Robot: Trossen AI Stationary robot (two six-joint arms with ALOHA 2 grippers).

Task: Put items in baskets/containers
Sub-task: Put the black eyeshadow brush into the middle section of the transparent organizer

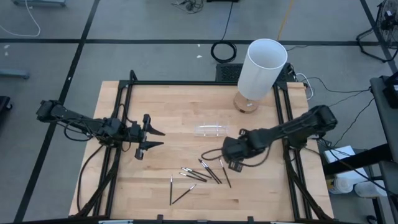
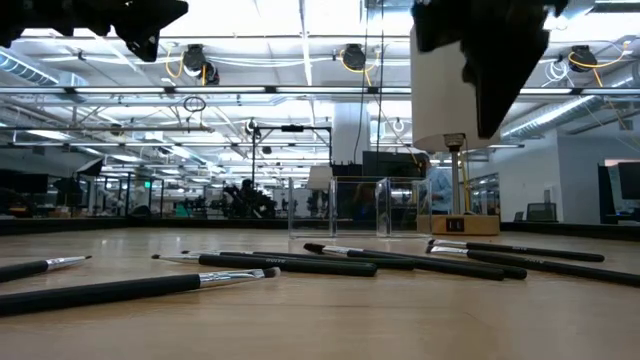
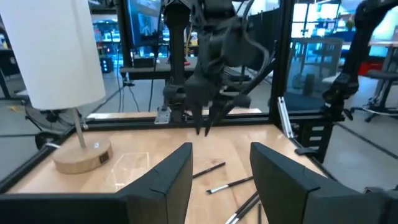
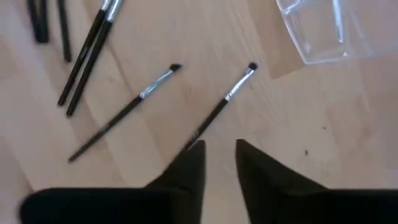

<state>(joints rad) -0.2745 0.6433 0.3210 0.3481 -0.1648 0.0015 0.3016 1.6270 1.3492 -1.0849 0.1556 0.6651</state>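
Several thin dark sticks with pale tips [image 1: 198, 175] lie flat and scattered on the wooden table near its front edge; they also show in the low view [image 2: 290, 264]. The clear shallow tray [image 1: 211, 130] rests on its base at mid-table, with nothing visible in it [image 4: 323, 31]. My right gripper [image 1: 233, 164] hangs above the right end of the scatter, pointing steeply down. It is open by a narrow gap [image 4: 221, 158] and holds nothing; one stick [image 4: 221, 109] lies on the table below it. My left gripper [image 1: 151, 140] waits at the left, level and open [image 3: 221, 180].
A tall white cylinder on a round wooden base [image 1: 261, 68] stands at the table's far right corner, behind the tray. Black frame rails [image 1: 122, 118] run along the table's left, right and far sides. Bare wood lies between the tray and the sticks.
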